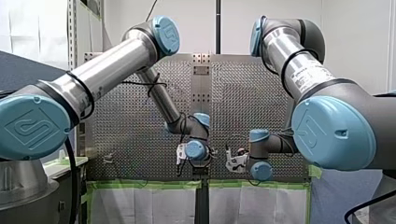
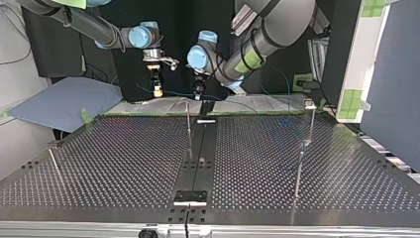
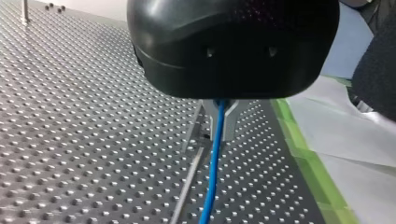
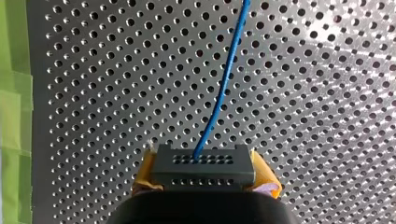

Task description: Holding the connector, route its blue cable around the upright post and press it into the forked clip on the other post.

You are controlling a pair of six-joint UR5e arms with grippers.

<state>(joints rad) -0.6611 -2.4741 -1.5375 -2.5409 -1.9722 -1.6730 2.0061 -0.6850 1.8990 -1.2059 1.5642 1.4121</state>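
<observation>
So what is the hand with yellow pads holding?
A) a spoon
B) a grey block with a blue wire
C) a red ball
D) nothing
B: the right hand clamps the connector between its yellow pads, the blue cable running out of it.

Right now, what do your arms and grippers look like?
My left arm and my right arm: silver tubes, light-blue joint caps with an embossed logo, black bands. My left gripper: rounded black housing, metal fingers. My right gripper: yellow pads.
</observation>
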